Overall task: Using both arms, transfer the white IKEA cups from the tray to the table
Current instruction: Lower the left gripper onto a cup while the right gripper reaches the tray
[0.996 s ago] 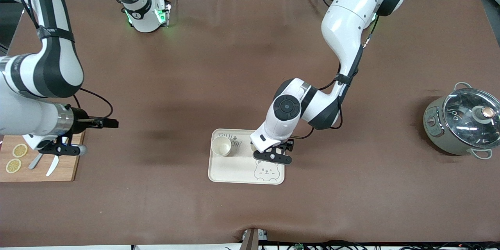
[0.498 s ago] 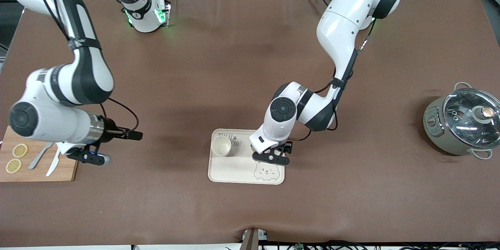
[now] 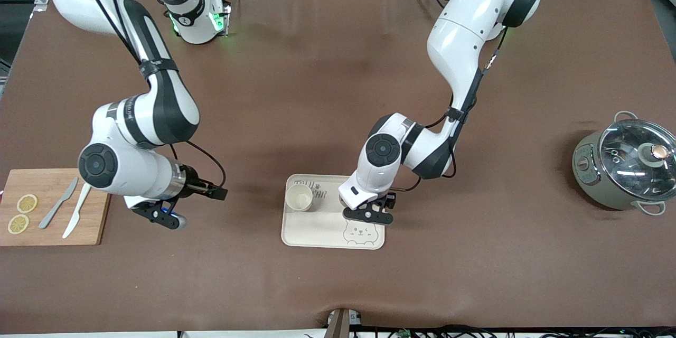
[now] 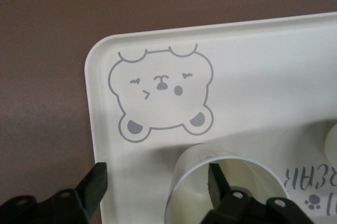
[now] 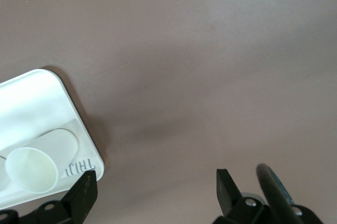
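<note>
A cream bear-print tray lies mid-table, near the front camera. One white cup stands upright on the tray, at its corner toward the right arm's end; it also shows in the right wrist view. The second white cup stands on the tray by the bear print and is mostly hidden under the left arm in the front view. My left gripper is open just over this cup, with one finger inside its rim and the other well outside. My right gripper is open and empty over bare table between the cutting board and the tray.
A wooden cutting board with two lemon slices and two knives lies at the right arm's end. A grey pot with a glass lid stands at the left arm's end.
The right arm has swung from over the cutting board toward the tray, its gripper now over bare table. The left gripper has stayed over the tray, hardly moving.
</note>
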`<state>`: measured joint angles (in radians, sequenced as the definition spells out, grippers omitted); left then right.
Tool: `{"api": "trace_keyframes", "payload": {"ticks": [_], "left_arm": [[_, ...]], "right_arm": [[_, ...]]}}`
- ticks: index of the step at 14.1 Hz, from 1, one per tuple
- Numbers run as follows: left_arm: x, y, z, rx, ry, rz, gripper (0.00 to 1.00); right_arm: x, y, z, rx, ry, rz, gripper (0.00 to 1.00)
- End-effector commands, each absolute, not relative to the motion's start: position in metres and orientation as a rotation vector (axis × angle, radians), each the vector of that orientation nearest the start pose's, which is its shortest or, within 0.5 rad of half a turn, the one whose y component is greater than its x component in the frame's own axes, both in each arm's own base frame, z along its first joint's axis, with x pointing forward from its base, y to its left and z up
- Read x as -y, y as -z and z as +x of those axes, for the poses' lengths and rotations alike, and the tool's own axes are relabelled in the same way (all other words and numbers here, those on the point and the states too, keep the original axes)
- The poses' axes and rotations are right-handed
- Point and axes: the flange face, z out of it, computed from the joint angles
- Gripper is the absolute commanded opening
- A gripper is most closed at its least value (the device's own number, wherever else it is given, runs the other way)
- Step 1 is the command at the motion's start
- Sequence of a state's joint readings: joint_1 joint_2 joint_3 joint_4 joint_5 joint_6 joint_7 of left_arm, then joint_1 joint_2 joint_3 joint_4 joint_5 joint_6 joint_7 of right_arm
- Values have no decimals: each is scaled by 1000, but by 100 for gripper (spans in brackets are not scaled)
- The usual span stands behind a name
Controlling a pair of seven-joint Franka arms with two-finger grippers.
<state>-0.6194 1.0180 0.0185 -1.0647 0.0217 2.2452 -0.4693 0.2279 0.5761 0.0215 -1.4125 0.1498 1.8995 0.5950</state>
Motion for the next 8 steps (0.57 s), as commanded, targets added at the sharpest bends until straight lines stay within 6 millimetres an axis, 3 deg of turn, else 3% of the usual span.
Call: {"api": "trace_keyframes", "payload": {"ticks": [1, 3, 8], "left_arm": [[463, -223, 648, -196, 284, -3178, 0], [464, -224, 647, -145, 283, -3187, 0], [466, -225, 646, -144, 281, -3189, 0]], "right_arm": [[-205, -350, 686, -693, -198, -2938, 100], [-229, -339, 685, -689, -163, -2933, 100], [-276, -324, 681, -866, -83, -2858, 100]]}}
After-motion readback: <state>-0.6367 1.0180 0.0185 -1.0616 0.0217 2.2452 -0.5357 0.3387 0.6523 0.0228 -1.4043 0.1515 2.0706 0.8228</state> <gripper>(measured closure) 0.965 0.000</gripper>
